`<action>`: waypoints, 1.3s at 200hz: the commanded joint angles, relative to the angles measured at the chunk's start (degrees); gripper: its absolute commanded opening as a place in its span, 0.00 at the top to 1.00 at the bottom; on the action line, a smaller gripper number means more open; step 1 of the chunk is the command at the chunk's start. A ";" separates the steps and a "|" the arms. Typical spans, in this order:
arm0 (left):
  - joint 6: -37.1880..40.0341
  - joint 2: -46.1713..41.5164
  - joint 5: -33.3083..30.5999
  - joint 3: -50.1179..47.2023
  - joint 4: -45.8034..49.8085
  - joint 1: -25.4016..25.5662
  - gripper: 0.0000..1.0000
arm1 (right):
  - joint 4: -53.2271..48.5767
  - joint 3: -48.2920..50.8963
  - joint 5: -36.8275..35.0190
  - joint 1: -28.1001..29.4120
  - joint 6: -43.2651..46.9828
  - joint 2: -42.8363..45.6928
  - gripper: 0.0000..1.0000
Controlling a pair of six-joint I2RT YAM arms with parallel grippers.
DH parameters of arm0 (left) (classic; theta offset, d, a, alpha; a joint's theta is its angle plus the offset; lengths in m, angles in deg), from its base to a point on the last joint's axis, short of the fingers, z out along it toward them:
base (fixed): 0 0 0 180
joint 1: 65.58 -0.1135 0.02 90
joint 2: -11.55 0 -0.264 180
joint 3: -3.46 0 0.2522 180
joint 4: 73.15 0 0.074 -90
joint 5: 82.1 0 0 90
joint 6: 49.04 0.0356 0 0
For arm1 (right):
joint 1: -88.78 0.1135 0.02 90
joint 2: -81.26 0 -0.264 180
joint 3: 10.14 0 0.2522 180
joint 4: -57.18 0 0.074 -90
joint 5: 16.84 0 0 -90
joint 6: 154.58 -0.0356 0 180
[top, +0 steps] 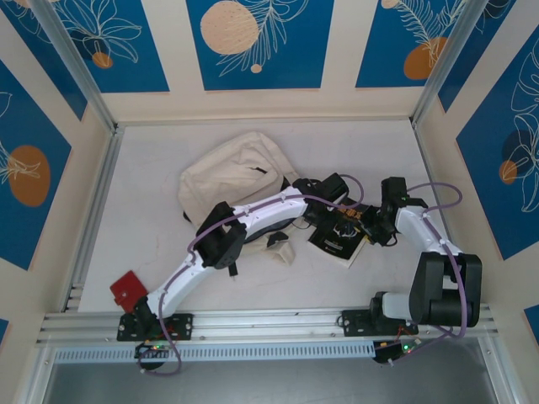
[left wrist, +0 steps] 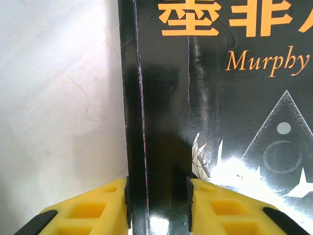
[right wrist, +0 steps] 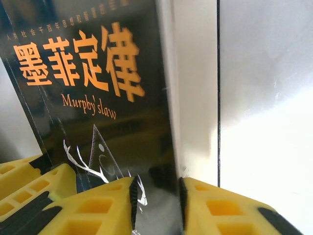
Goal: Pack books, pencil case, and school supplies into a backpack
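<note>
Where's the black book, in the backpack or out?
Out. Top view shows the black book right of the backpack, not inside it; the left gripper and right gripper pinch its edges.

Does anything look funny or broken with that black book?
Yes, a little. The black book has a scuffed, worn crease running down its cover beside the spine. Otherwise it looks whole, with the left hand and right hand both at its edges.

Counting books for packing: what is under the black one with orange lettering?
Under the black book a pale edge shows at its near side, pages or another book, I cannot tell. The rest beneath is covered.
</note>
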 commanded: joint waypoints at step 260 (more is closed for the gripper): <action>-11.88 -44.38 26.93 -35.43 -19.28 -21.29 0.03 | 22.10 -13.70 39.79 1.99 4.23 14.12 1.00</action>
